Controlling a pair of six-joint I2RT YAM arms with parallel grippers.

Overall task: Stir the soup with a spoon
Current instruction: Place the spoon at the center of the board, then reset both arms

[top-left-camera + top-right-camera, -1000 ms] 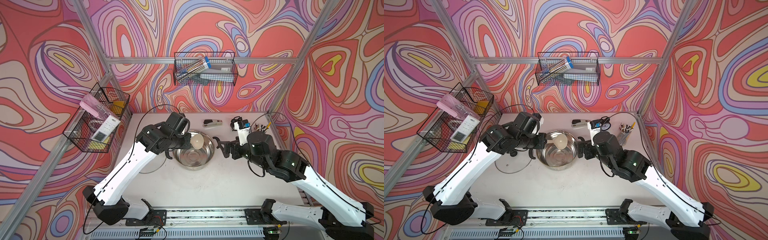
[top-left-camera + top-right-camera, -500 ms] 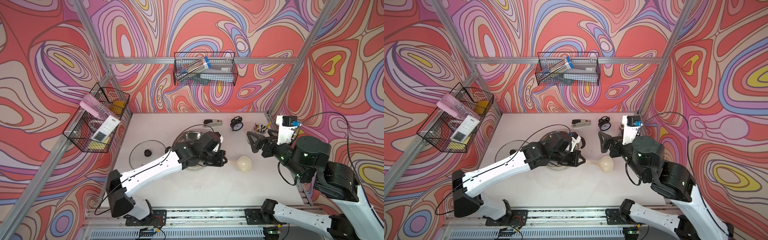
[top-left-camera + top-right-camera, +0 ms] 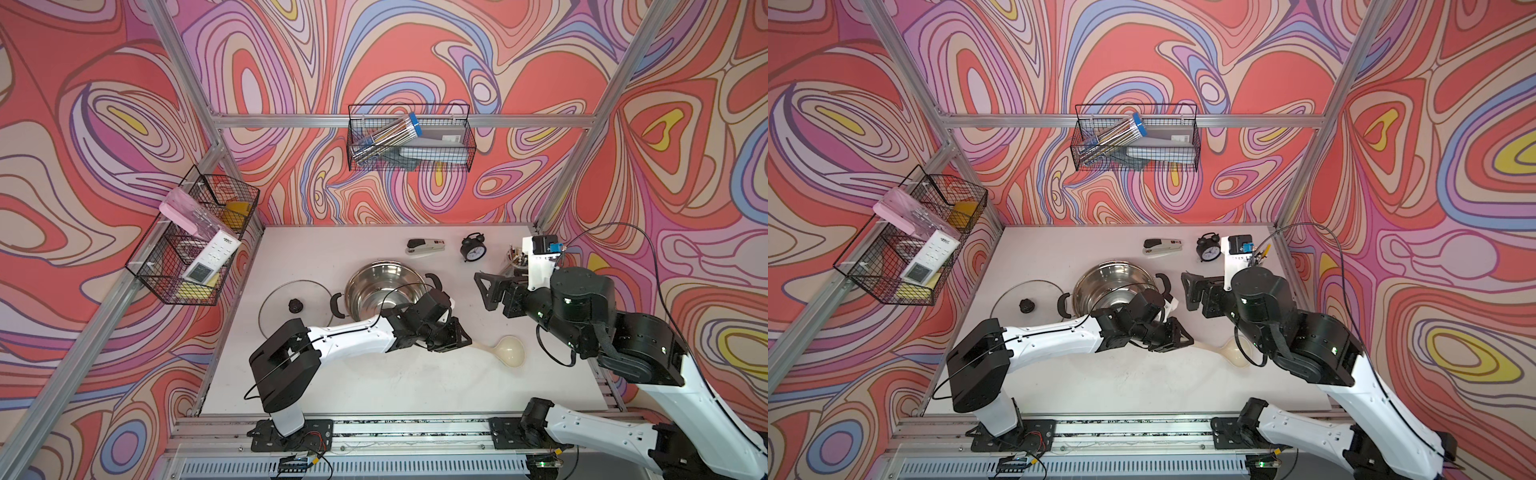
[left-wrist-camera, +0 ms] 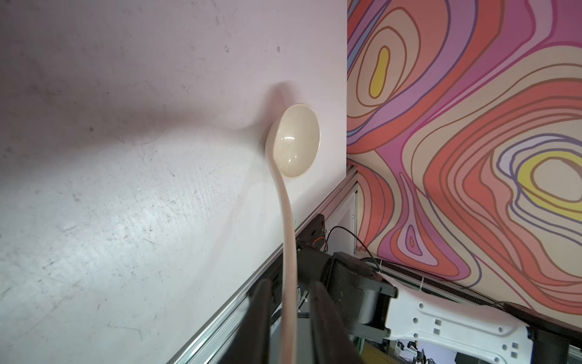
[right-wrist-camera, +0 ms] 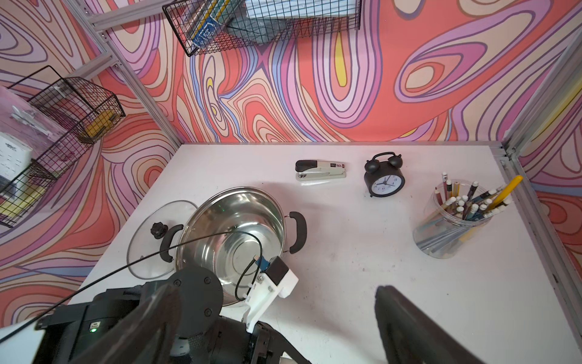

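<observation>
- In both top views the spoon [image 3: 511, 351] [image 3: 1235, 353] lies on the white table [image 3: 374, 382], to the right of the pot [image 3: 374, 286] and nearer the front edge; its long axis runs nearly crosswise, with the round bowl end pointing toward the right arm's side and the handle end reaching back into the left claw [image 3: 459, 338]; the left claw is plainly the nearer, while the right claw [image 3: 484, 291] hangs further back, beside the pot and apart from the spoon.
- In the left wrist view the slim handle passes between the two fingers [image 4: 261, 315] of the left claw [image 4: 289, 283]; the jaws stand partly apart with a sliver of gap on each side, so the handle looks straddled rather than pinched; the bowl end rests on the table near its edge, straight ahead of the claw along the handle's line.
- In the right wrist view the right claw [image 5: 274, 290] is spread wide and holds nothing; the spoon does not show; the pot [image 5: 233, 220] shows a bare steel bottom, with the lid [image 5: 148, 239] lying beside it; to stir, the left claw would likely have to close on the handle and swing the bowl end back toward the pot.
</observation>
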